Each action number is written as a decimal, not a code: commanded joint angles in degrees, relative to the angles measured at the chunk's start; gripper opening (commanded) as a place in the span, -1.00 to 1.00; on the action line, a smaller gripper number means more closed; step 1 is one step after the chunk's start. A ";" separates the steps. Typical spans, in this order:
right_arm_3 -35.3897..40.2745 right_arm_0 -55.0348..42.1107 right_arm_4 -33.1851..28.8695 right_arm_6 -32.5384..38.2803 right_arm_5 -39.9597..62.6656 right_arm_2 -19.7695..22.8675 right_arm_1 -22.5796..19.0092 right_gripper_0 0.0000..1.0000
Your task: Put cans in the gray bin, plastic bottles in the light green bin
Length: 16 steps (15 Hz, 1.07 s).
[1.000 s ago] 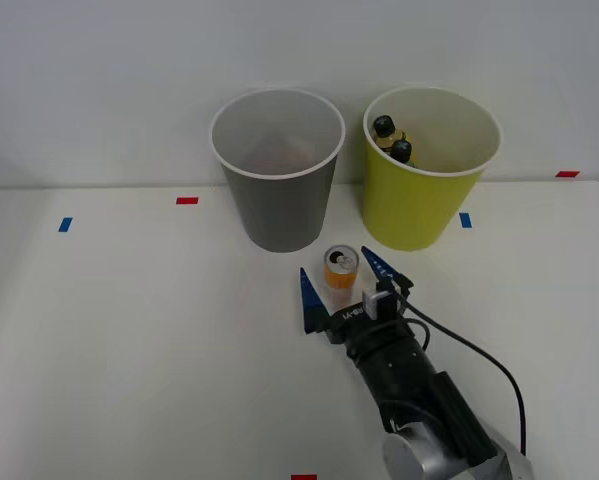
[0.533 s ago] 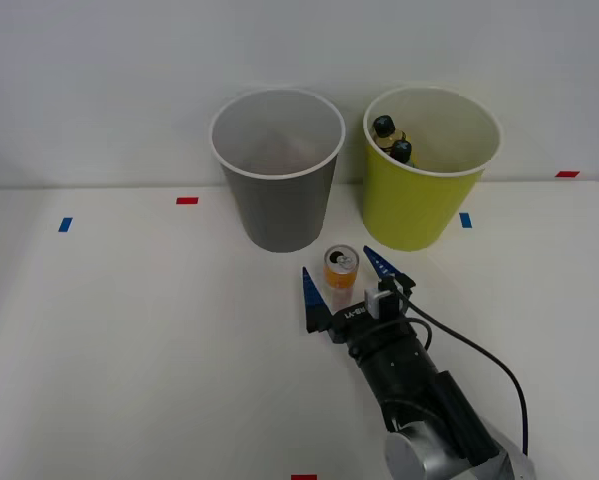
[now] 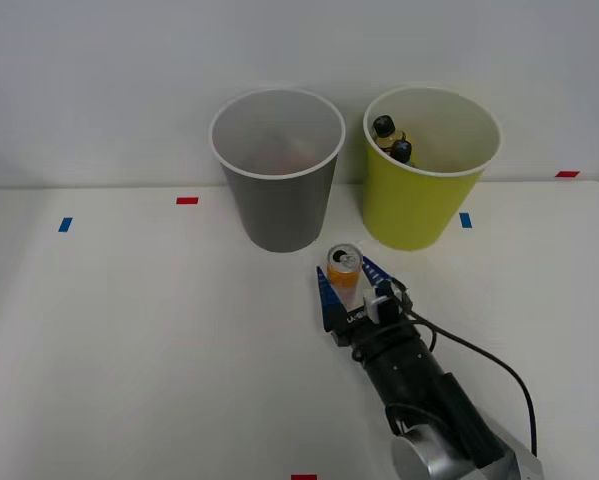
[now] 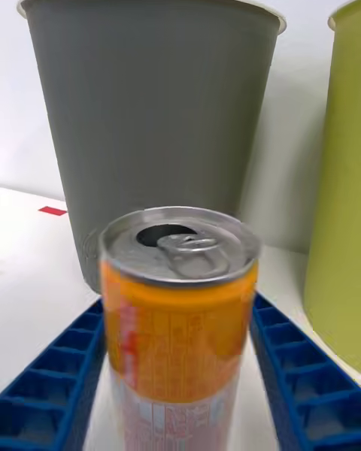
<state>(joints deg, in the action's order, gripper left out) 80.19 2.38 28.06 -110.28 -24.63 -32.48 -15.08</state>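
Front view: the white bench [image 3: 129,330] carries the gray bin [image 3: 277,170] and, to its right, the light green bin [image 3: 429,170], both upright near the far edge. Two plastic bottles [image 3: 391,138] with black caps lie inside the light green bin. The can [image 3: 343,272] stands upright on the bench just in front of the gap between the bins, nearer the gray one. The right pincer [image 3: 348,286] reaches in from the near right, its blue fingers [image 3: 326,296] closed against the can's two sides. Red and blue tape marks [image 3: 187,200] dot the bench. Right wrist view: the can [image 4: 179,323] shows its orange side, printed label and silver pull-tab top, larger than in the front view; ribbed fingers [image 4: 56,383] flank it closely, with the gray bin [image 4: 150,105] directly behind.
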 commanded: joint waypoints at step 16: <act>4.89 -3.78 1.21 1.56 -0.50 -0.30 -1.26 -1.00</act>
<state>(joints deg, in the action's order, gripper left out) 83.55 -0.51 29.05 -109.03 -25.14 -32.63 -15.81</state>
